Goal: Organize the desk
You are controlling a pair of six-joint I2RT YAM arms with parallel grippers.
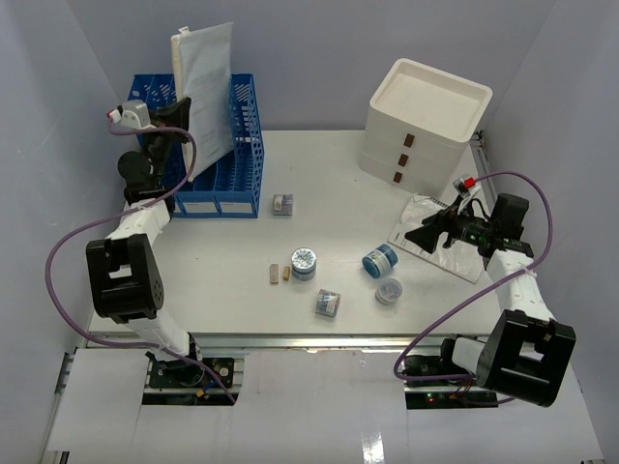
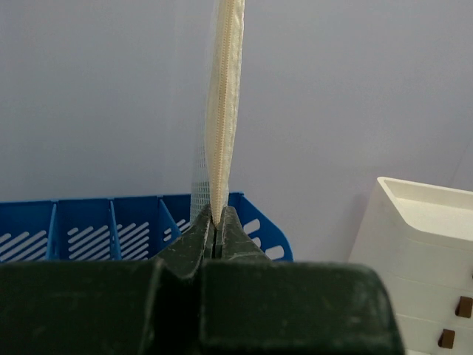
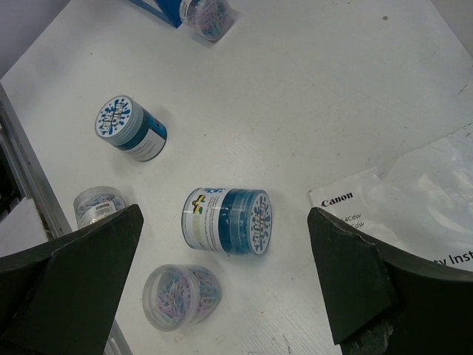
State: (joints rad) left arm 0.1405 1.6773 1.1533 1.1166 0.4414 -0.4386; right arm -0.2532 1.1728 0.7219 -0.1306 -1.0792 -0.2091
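The left fingers point(image 2: 207, 233) are pressed tight together on the zip edge of a white mesh pouch point(image 1: 205, 87). The pouch rises straight up from between them, and its lower end stands down among the slots of a blue file rack point(image 1: 237, 184); which slot cannot be told. The rack runs behind and beside these fingers, and a white drawer box point(image 1: 426, 116) stands well apart on their far side. The right fingers point(image 1: 426, 237) are spread wide with nothing between them, hanging above the white table point(image 1: 338, 174), which lies under both arms and carries everything else. Straight below the gap between the right fingers, a blue-labelled tub point(image 3: 229, 222) lies on its side. A clear tub of coloured paper clips point(image 3: 181, 296) sits near the finger on the left of the wrist view, and a second clip tub point(image 3: 100, 207) is just beside that finger's upper edge. Further out from the tips stands another blue-labelled tub point(image 3: 129, 129), and beyond it a third clip tub point(image 3: 207, 15) lies close to the corner of the rack. A printed booklet in a clear plastic bag point(image 3: 414, 192) lies flat beside and partly beneath the other finger.
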